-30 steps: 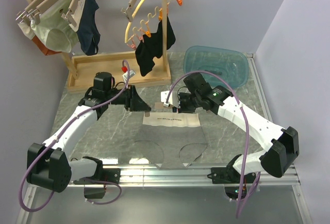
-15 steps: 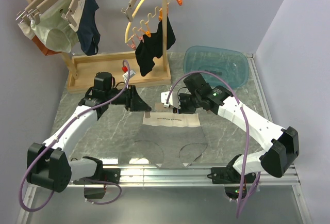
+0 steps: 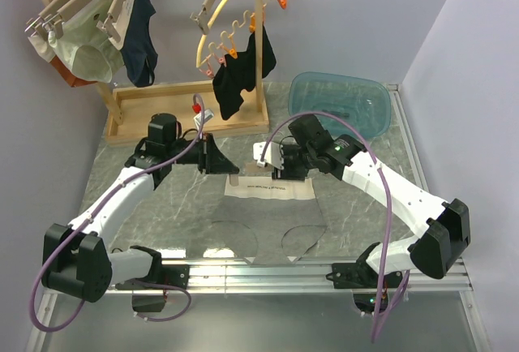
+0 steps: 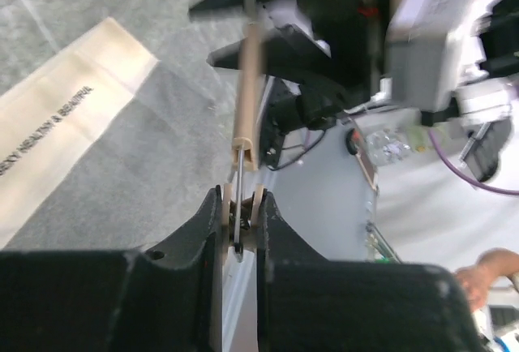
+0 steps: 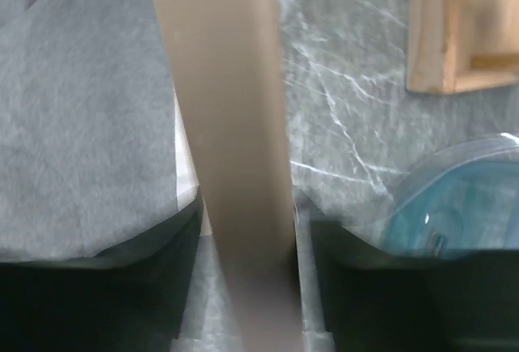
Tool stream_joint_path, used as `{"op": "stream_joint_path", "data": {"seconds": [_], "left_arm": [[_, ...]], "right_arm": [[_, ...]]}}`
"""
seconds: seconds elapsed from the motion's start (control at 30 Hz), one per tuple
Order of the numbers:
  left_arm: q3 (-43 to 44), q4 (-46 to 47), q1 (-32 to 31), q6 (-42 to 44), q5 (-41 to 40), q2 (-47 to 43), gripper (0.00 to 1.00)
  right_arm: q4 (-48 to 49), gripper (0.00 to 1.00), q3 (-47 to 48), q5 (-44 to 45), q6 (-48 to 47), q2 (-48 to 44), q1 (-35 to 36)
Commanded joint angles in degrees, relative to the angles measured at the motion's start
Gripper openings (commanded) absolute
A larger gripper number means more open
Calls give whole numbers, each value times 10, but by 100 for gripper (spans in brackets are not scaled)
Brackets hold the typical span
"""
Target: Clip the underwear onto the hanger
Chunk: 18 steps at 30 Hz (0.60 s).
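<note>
Closure of left fingers [image 4: 207, 238] on the hanger [image 4: 248, 84] clip [image 4: 238, 198] is newly noted, presumably to admit the underwear [image 3: 270, 190]; the right fingers [image 5: 97, 287] are opening.

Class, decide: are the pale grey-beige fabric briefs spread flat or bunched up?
Spread flat: the pale grey-beige fabric briefs lie smooth on the grey marbled table, waistband straight, both leg curves showing.

The white-and-black left arm [image 3: 122, 194] and right arm [image 3: 389, 190] reached forward and inward, elbows out, wrists facing each other. The left gripper [image 4: 240, 198] had its fingers pinched on the metal clip [image 4: 240, 175] at one end of the light wooden straight-bar hanger [image 4: 250, 84]. The right gripper [image 5: 247, 206] had its fingers on either side of the bar, opening.
</note>
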Motion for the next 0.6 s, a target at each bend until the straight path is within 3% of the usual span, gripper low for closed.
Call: {"op": "stream_joint_path", "data": {"seconds": [0.0,0.1,0.27,0.43,0.57], "left_arm": [[-10,51,3,-24,-25,13,0],[-12,89,11,-43,-26,33,0],[11,118,23,-46,-30,88,0],[35,129,41,-24,-28,146,0],[50,147,52,-12,-33,186,0]], "right_arm": [[63,69,15,34,44,-9,2],[89,80,7,39,76,-22,1],[100,79,9,26,151,-32,-5],[114,70,8,0,232,-25,-4],[160,58,-4,-24,326,2,-3]]}}
